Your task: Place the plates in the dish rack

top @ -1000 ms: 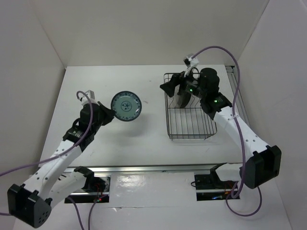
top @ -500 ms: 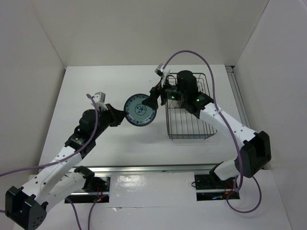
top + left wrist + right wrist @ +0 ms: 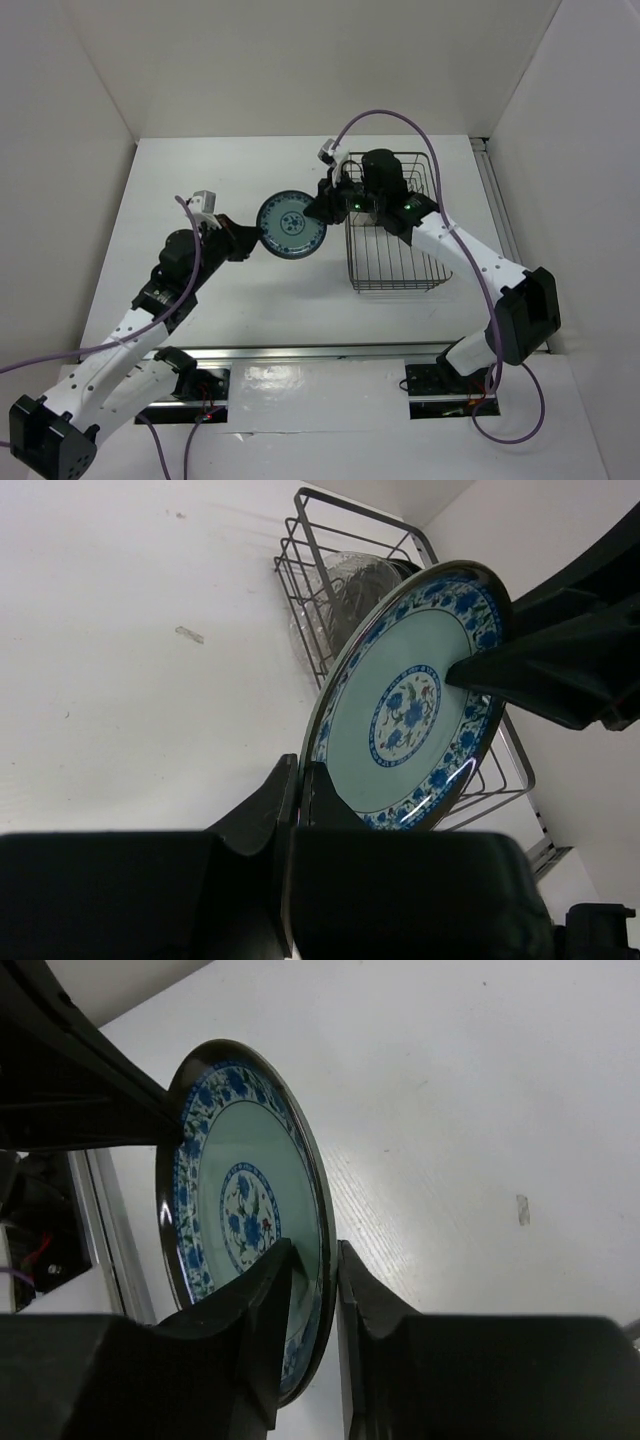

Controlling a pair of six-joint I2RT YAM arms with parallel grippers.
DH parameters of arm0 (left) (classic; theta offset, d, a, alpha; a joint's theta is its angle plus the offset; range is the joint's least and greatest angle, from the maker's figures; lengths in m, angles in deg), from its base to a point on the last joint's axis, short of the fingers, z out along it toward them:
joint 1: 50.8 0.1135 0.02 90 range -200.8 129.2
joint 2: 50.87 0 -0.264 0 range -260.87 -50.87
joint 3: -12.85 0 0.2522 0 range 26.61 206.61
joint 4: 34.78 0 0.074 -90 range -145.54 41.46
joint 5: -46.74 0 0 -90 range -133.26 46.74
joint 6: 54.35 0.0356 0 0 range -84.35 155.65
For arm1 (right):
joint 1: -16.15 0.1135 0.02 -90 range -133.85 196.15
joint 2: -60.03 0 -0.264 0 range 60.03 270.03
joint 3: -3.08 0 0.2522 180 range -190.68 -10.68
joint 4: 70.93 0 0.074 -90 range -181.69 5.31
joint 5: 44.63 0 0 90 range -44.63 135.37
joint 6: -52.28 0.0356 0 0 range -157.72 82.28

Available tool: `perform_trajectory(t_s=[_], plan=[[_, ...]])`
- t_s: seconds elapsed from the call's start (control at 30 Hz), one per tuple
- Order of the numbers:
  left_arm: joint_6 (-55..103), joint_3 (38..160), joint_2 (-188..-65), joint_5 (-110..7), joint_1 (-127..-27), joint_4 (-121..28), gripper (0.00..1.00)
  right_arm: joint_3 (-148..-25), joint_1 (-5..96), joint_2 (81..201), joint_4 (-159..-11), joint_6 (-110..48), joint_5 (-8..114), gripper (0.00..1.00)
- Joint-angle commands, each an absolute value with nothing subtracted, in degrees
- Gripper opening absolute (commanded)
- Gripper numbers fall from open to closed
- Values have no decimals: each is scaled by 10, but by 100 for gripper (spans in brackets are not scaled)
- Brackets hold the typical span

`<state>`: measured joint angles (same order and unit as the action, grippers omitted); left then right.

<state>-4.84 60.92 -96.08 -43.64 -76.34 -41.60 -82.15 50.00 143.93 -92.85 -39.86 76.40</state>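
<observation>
The teal patterned plate [image 3: 289,225] hangs face up above the table, left of the dish rack [image 3: 398,272]. My left gripper [image 3: 255,238] is shut on its left rim [image 3: 300,770]. On the opposite rim is my right gripper [image 3: 322,210], one finger on the plate's face and the other at its back [image 3: 330,1255]. The blue floral face [image 3: 410,710] is right of centre in the left wrist view, and the right wrist view also shows that face [image 3: 235,1180]. In the rack [image 3: 300,550] a clear plate [image 3: 330,585] stands upright, with a dark plate [image 3: 378,575] behind it.
The rack's far half is hidden under my right arm [image 3: 450,240]. White walls enclose the table on three sides. A metal rail [image 3: 300,352] runs along the near edge. A purple cable [image 3: 400,118] loops above the rack.
My right arm swung left from over the rack and its jaws closed on the plate's right rim. The left arm carried the plate right, toward the rack.
</observation>
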Motion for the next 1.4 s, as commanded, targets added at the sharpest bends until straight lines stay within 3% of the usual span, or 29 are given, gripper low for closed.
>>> perform_trajectory(t_s=[0.0,0.03,0.07,0.1,0.17,0.23,0.27,0.33,0.37,0.43,0.6,0.87,1.37], plan=[[-49,616,-943,-443,-754,-357,0,-852,503,1443,-928,-407,788,27],[-55,616,-943,-443,-754,-352,0,-852,503,1443,-928,-412,788,21],[-55,616,-943,-443,-754,-352,0,-852,503,1443,-928,-412,788,7],[-55,616,-943,-443,-749,-358,0,-852,503,1443,-928,-412,788,0],[-61,631,-959,-433,-749,-395,0,-852,503,1443,-922,-407,761,0],[-75,670,-1003,-408,-749,-442,26,-846,503,1424,-910,-390,720,0],[-75,684,-1021,-399,-749,-465,32,-841,503,1416,-904,-384,657,0],[-86,727,-1074,-383,-749,-533,36,-824,503,1387,-880,-353,553,0],[-86,741,-1091,-376,-749,-554,36,-824,503,1378,-872,-342,445,0],[-92,771,-1120,-375,-749,-598,36,-818,477,1355,-872,-300,357,0],[-92,777,-1153,-382,-754,-612,36,-812,389,1335,-899,-292,242,0],[-76,750,-1149,-404,-759,-579,36,-813,263,1343,-904,-290,259,0],[-76,744,-1165,-419,-759,-561,36,-813,245,1435,-895,-296,222,0]])
